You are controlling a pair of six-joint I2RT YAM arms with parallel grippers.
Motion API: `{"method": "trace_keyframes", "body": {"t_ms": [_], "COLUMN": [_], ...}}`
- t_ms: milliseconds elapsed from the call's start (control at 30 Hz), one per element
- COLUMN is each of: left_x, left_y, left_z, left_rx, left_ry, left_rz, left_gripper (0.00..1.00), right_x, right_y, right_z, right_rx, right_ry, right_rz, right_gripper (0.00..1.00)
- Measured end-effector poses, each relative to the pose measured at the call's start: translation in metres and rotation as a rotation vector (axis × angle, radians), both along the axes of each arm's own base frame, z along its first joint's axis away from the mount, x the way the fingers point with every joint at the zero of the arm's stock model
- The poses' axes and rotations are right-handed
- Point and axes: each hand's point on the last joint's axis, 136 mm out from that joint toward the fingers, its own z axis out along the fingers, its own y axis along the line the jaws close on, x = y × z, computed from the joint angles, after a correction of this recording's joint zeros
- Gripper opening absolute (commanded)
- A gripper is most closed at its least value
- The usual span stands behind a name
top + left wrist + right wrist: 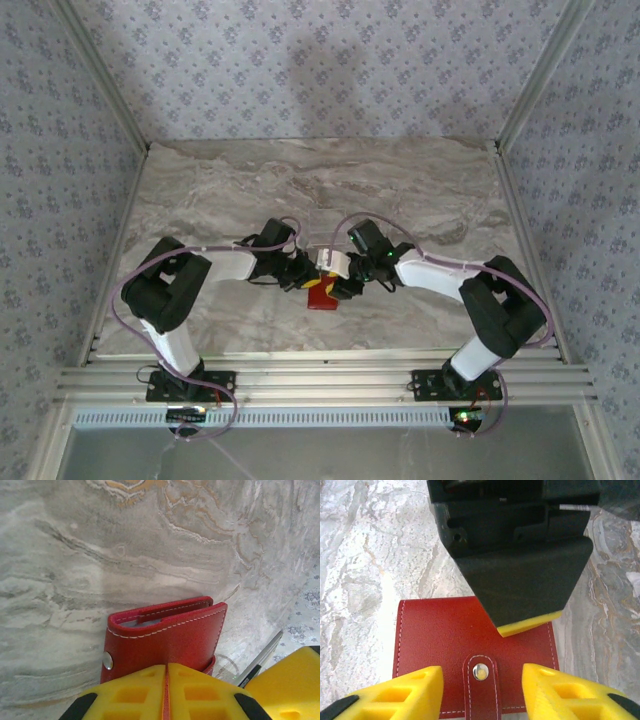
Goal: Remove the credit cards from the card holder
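The red card holder (322,295) lies at the middle of the marble table, between both arms. In the left wrist view my left gripper (166,667) is shut, with a thin sliver of the card holder's (165,640) red cover pinched between its yellow fingers. Pale grey lining shows between the covers. In the right wrist view my right gripper (481,685) is open just above the card holder (440,635). Its fingers stand on either side of the snap tab (481,680), apart from it. The left gripper's black body reaches over the far right corner. The credit cards are hidden.
The marble table (250,190) has bare surface behind and to both sides of the arms. An aluminium rail (320,380) runs along the near edge. Patterned walls and metal posts close in the back and sides. The right gripper's yellow finger (292,680) sits close beside my left one.
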Motion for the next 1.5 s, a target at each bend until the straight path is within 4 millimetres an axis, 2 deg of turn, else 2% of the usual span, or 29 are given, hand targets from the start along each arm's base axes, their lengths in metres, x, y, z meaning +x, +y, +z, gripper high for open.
{"method": "trace_keyframes", "body": {"t_ms": [200, 500, 600, 700, 900, 967, 1200, 1333, 1500], "left_x": [0.0, 0.0, 0.0, 0.0, 0.0, 0.0, 0.0, 0.001, -0.001], "left_y": [0.0, 0.001, 0.002, 0.003, 0.004, 0.004, 0.004, 0.004, 0.009], "left_z": [-0.001, -0.001, -0.001, -0.002, -0.002, -0.002, -0.002, -0.001, 0.001], "left_rx": [0.001, 0.001, -0.002, -0.007, -0.015, -0.016, -0.024, -0.026, 0.007], "left_ry": [0.0, -0.003, 0.001, 0.005, 0.008, 0.004, 0.004, 0.006, 0.008], "left_rz": [-0.001, -0.005, -0.004, -0.009, -0.01, -0.013, -0.011, -0.007, -0.006], "left_gripper": [0.11, 0.1, 0.1, 0.1, 0.1, 0.1, 0.1, 0.11, 0.12], "right_x": [0.001, 0.002, 0.004, 0.004, 0.006, 0.006, 0.005, -0.001, 0.001], "right_y": [0.009, -0.003, -0.002, -0.002, 0.0, 0.0, -0.001, -0.005, -0.004], "right_z": [-0.001, -0.024, -0.023, -0.023, -0.023, -0.023, -0.024, -0.023, -0.015], "right_rx": [-0.086, -0.232, -0.248, -0.262, -0.277, -0.279, -0.262, -0.263, -0.248], "right_ry": [-0.002, 0.022, 0.022, 0.028, 0.025, 0.02, -0.034, -0.052, -0.073], "right_rz": [0.044, 0.063, 0.075, 0.085, 0.103, 0.105, 0.092, 0.094, 0.091], "right_gripper": [0.51, 0.51, 0.51, 0.48, 0.32, 0.3, 0.42, 0.43, 0.45]}}
